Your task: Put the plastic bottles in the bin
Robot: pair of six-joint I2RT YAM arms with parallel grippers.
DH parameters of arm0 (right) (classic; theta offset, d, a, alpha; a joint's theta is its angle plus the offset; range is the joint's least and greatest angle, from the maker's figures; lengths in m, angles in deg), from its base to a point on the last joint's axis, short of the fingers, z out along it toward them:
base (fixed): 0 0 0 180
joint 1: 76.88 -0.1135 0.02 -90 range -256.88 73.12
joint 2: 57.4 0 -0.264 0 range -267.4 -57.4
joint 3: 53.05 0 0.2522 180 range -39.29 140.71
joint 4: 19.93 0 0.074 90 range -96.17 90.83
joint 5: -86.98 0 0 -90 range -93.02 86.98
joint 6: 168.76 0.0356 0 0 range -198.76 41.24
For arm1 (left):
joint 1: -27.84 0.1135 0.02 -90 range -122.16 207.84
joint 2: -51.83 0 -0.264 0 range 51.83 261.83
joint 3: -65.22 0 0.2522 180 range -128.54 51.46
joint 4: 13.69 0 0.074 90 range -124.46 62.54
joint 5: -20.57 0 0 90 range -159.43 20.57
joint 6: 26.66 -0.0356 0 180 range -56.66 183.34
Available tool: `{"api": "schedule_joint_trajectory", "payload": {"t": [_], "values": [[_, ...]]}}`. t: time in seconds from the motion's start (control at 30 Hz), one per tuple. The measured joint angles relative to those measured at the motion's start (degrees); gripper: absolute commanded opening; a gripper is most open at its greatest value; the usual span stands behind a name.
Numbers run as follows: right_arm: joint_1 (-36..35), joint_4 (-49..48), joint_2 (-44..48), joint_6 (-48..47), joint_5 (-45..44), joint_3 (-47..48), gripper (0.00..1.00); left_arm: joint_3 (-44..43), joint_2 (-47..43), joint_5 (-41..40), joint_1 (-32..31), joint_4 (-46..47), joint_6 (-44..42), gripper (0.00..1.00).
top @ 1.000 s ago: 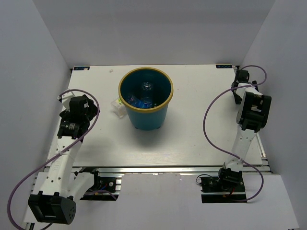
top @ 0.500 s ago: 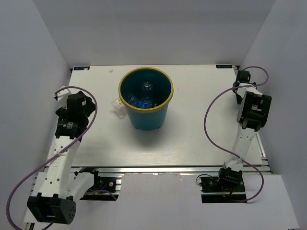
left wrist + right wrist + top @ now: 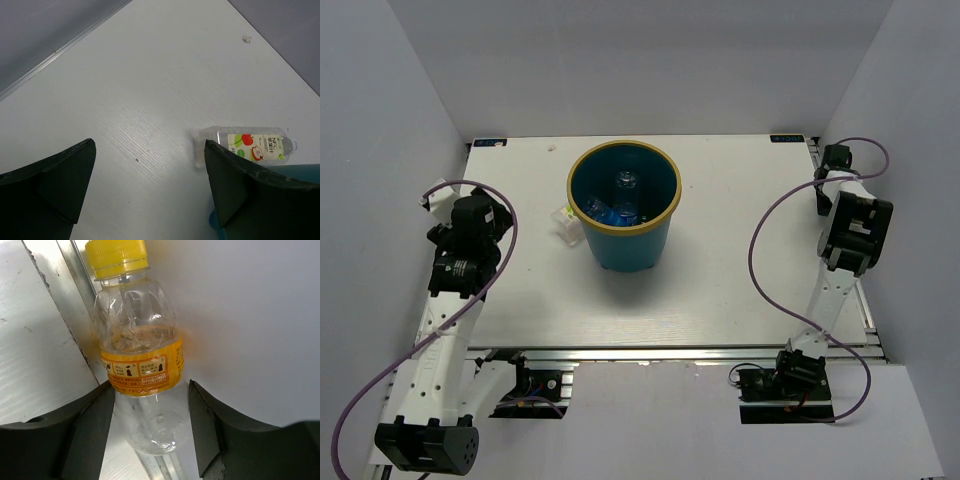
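In the right wrist view a clear plastic bottle point(image 3: 140, 365) with a yellow cap and an orange label lies along the metal rail at the table's right edge, against the wall. My right gripper point(image 3: 151, 386) is shut on its lower body, both fingers touching it. The teal bin point(image 3: 582, 222) with a yellowish rim stands at the table's middle back, holding a clear bottle point(image 3: 626, 188) and blue-labelled ones point(image 3: 602, 213). Another clear bottle point(image 3: 250, 146) with a white-green label lies on the table beside the bin point(image 3: 300, 170). My left gripper point(image 3: 148, 146) is open and empty, short of that bottle.
The right arm point(image 3: 855, 225) reaches to the far right corner, close to the side wall. The left arm point(image 3: 465, 245) hangs over the table's left edge. Grey walls enclose the table on three sides.
My right gripper's jaws have closed from wide open onto the orange-labelled bottle. The left arm has risen a little, its gripper still open.
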Motion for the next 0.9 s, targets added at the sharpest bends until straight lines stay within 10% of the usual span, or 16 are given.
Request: {"api": "schedule_joint_trajectory", "payload": {"t": [0.6, 0.9], "values": [[-2.4, 2.2, 41.7, 12.8, 37.6, -5.1, 0.00, 3.2, -3.6, 4.0, 0.0, 3.3, 0.6, 0.98], [-39.6, -7.0, 50.6, 19.0, 54.6, -16.7, 0.00, 8.2, -2.1, 11.0, 0.0, 6.3, 1.9, 0.98]]}}
